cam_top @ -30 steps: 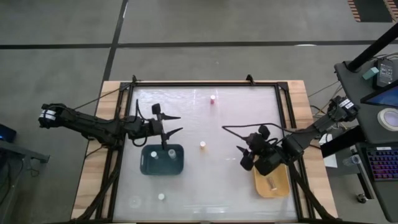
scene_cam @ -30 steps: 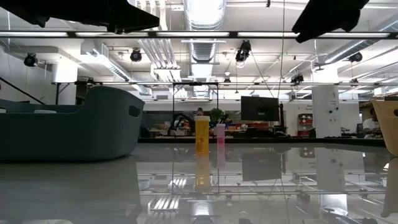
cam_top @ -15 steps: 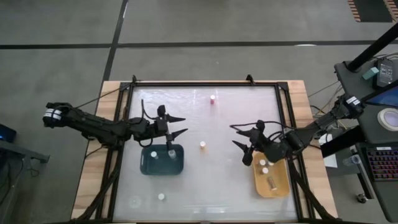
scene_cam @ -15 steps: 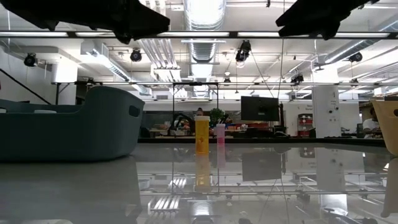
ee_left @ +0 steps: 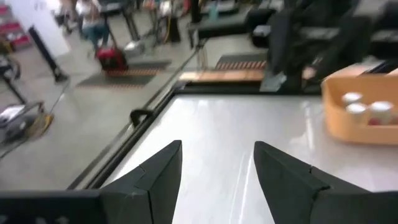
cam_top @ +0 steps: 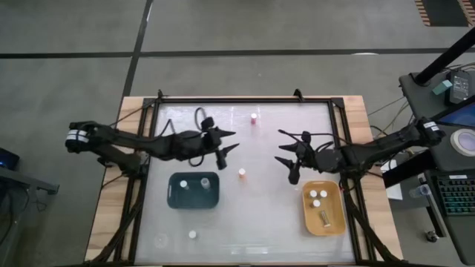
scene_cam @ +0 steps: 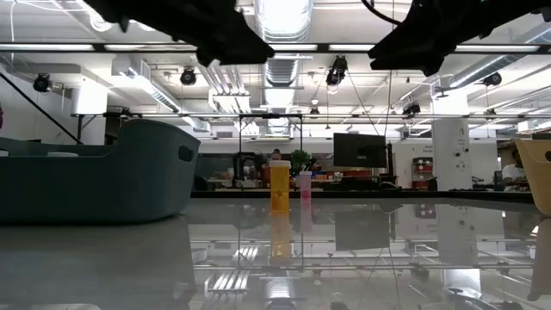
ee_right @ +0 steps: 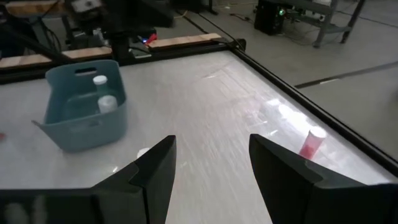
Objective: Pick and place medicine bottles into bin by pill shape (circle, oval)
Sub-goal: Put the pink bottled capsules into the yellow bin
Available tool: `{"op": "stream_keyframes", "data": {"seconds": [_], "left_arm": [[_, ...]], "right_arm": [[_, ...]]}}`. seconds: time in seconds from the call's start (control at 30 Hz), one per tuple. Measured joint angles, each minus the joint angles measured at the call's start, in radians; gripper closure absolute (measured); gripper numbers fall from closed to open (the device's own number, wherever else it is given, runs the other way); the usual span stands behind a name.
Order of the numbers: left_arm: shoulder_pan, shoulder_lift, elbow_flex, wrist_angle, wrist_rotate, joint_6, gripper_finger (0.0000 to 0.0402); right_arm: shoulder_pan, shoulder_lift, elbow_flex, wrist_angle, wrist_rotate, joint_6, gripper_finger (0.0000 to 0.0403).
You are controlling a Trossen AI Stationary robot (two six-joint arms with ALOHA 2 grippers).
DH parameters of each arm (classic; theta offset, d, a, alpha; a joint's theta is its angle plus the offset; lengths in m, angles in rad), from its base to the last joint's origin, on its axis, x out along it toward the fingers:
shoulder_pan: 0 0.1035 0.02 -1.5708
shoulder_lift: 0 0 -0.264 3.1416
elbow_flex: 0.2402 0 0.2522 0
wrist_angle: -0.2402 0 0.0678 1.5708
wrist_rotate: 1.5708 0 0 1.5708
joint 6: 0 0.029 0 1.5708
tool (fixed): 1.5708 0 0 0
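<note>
Both arms have swung toward the table's middle. Left gripper and right gripper hang spread, empty, flanking the small orange-bodied white-capped bottle.

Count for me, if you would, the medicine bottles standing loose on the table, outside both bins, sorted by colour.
pink bottle: 1
orange bottle: 1
white-capped bottle, body colour not visible from above: 1
Total: 3
</note>
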Motion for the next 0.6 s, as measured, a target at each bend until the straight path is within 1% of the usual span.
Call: {"op": "stream_keyframes", "data": {"seconds": [0.1, 0.2, 0.4, 0.6], "left_arm": [[0.041, 0.061, 0.077, -0.075, 0.007, 0.0, 0.0217], [0.083, 0.129, 0.142, -0.113, 0.033, 0.0, 0.0217], [0.16, 0.278, 0.263, -0.116, 0.12, 0.0, 0.0217], [0.217, 0.408, 0.369, -0.132, 0.155, 0.001, 0.0217]], "right_arm": [[-0.002, -0.017, 0.0, -0.005, -0.004, -0.036, 0.0209], [-0.002, -0.044, 0.0, -0.01, -0.005, -0.059, 0.0209], [-0.002, -0.096, 0.0, -0.091, -0.006, -0.047, 0.0209], [-0.002, -0.106, -0.001, -0.102, -0.006, -0.04, 0.0209]]}}
